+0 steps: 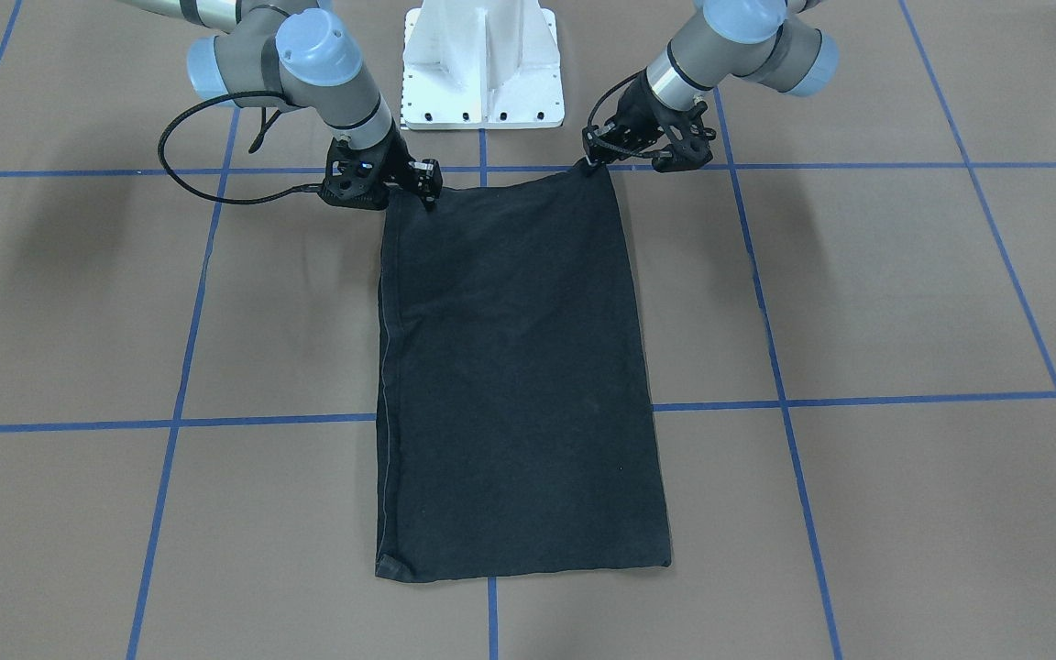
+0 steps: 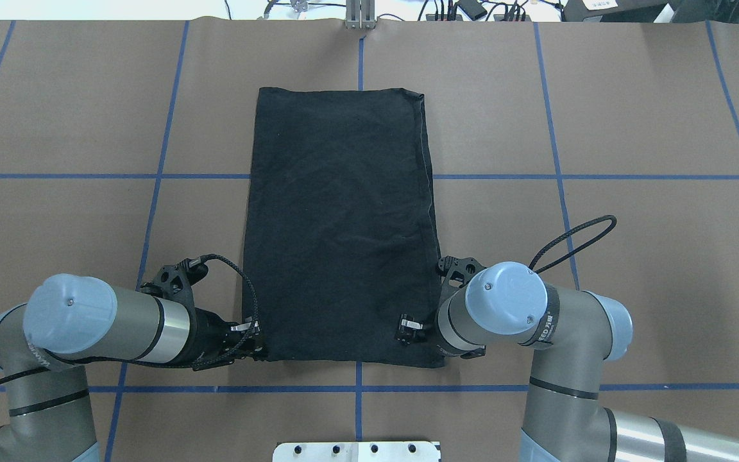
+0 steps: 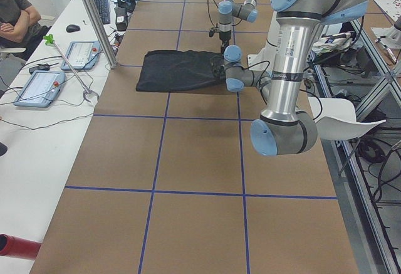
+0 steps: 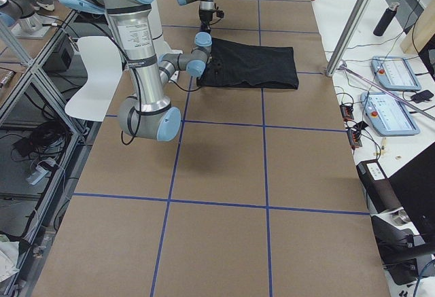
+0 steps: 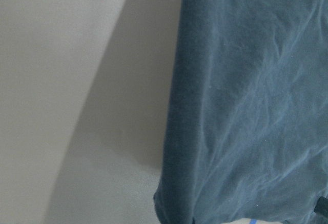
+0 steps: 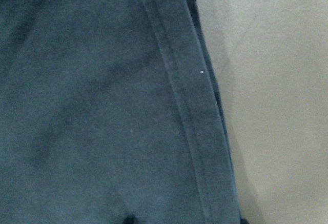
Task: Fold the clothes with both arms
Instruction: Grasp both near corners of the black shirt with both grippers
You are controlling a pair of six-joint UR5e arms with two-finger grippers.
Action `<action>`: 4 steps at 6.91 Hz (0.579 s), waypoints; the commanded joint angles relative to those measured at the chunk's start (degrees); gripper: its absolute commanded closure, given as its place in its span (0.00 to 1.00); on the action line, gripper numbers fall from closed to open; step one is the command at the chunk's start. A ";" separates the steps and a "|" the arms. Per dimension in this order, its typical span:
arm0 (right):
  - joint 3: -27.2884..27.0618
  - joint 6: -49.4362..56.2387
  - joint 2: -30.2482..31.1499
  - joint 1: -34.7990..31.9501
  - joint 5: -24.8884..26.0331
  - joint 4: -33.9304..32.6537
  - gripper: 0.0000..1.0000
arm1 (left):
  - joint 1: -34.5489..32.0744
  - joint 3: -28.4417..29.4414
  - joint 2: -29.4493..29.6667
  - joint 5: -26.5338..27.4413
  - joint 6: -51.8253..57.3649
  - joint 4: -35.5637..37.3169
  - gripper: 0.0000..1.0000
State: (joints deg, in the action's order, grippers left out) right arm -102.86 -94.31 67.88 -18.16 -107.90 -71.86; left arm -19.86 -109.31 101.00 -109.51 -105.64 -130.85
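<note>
The black T-shirt [image 2: 340, 224] lies flat on the table as a long folded rectangle, plain side up, with a hem along one long edge [image 6: 179, 101]. My left gripper [image 2: 255, 346] is at its near left corner [image 1: 594, 163]; that corner rises to a point between the fingers, so the gripper looks shut on it. My right gripper [image 2: 408, 330] is planted on the cloth just inside the near right corner [image 1: 427, 190]. Its fingers are open, but I cannot tell whether they are moving. Both wrist views show mostly cloth and table.
The white pedestal base [image 1: 482, 64] stands just in front of the shirt's near edge. Blue tape lines [image 2: 356, 388] cross the brown table. A side bench with tablets [image 3: 37, 86] and a seated person [image 3: 15, 14] is beyond the table's far edge.
</note>
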 commanded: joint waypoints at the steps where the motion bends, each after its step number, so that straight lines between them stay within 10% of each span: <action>1: 0.03 0.09 -0.03 -0.03 -0.12 -0.03 0.76 | 0.00 0.06 -0.01 0.00 0.00 0.07 1.00; 4: -0.23 0.00 -0.29 -0.73 -0.47 0.32 1.00 | 0.00 0.06 -0.01 0.00 0.00 0.07 1.00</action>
State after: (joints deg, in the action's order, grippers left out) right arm -102.94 -94.24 67.66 -18.59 -108.30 -71.70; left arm -19.86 -109.30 100.99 -109.51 -105.64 -130.79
